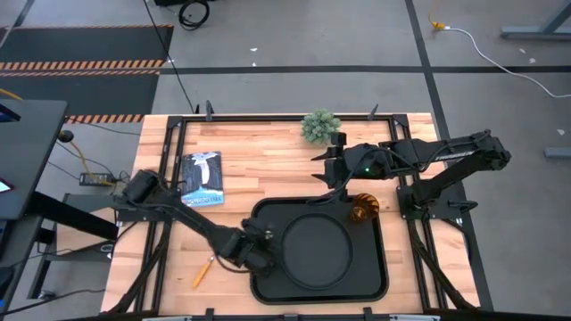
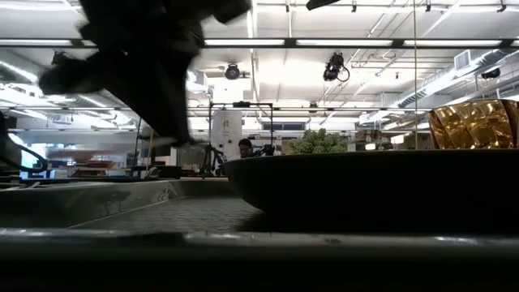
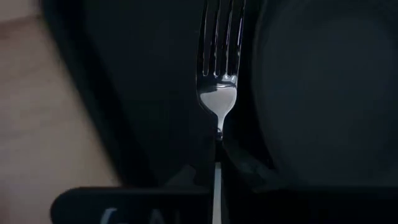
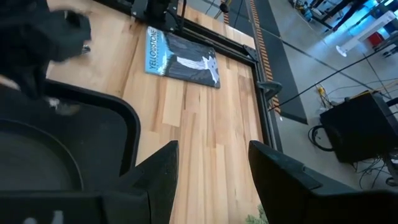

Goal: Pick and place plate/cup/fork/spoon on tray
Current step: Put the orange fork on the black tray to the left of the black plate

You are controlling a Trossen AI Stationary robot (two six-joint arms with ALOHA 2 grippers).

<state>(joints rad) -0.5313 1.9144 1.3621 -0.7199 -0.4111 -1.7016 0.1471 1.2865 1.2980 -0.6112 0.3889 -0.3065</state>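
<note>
My left gripper (image 1: 257,252) sits at lower centre of the high view, clenched on the fork (image 3: 219,68), holding it over the tray (image 1: 375,283) just left of the plate (image 1: 318,251). My right gripper (image 1: 328,172) hangs released above the tray's upper edge, near the amber cup (image 1: 362,209).

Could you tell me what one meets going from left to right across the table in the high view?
Book → orange-handled utensil lying on the wood → left gripper holding the fork at the tray edge → plate → cup.
</note>
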